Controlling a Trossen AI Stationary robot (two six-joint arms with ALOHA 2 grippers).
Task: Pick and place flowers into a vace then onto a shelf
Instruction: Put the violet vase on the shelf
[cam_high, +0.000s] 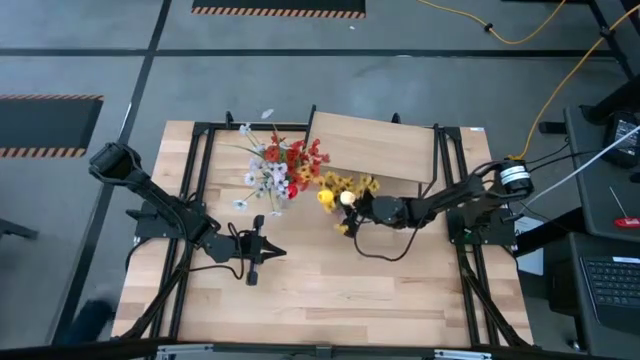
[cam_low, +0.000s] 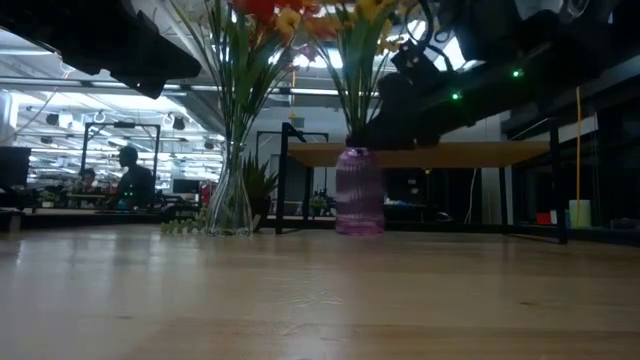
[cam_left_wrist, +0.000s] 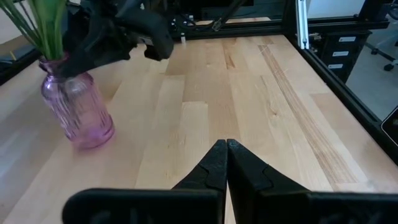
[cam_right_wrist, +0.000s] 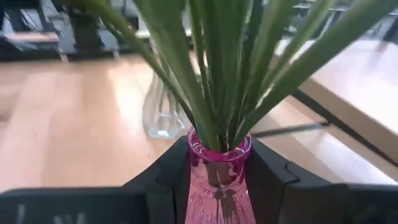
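Observation:
A pink ribbed glass vase (cam_left_wrist: 78, 109) stands upright near the table's middle, with yellow and orange flowers (cam_high: 345, 186) in it. My right gripper (cam_right_wrist: 219, 180) reaches in from the table's right and is shut on this vase. To its far left, a clear glass vase (cam_low: 232, 200) holds red and white flowers (cam_high: 285, 165). The shelf (cam_high: 375, 145), a light board on black legs, stands at the far edge behind the vases. Over the table's left half my left gripper (cam_left_wrist: 227, 144) hangs shut, touching nothing. My right gripper pinches the pink vase's neck (cam_right_wrist: 219, 158), just under the rim, between its two fingers (cam_right_wrist: 171, 180), one on either side. The fingers come nearly level from the table's right. The vase stays upright; in the left wrist view its base (cam_left_wrist: 87, 138) seems to be on the table.
Black frame rails (cam_high: 195, 180) run along the table's left and right sides. Bare wooden tabletop (cam_high: 340, 290) lies between the grippers and the near edge. People sit at desks in the room beyond the table (cam_low: 130, 180).

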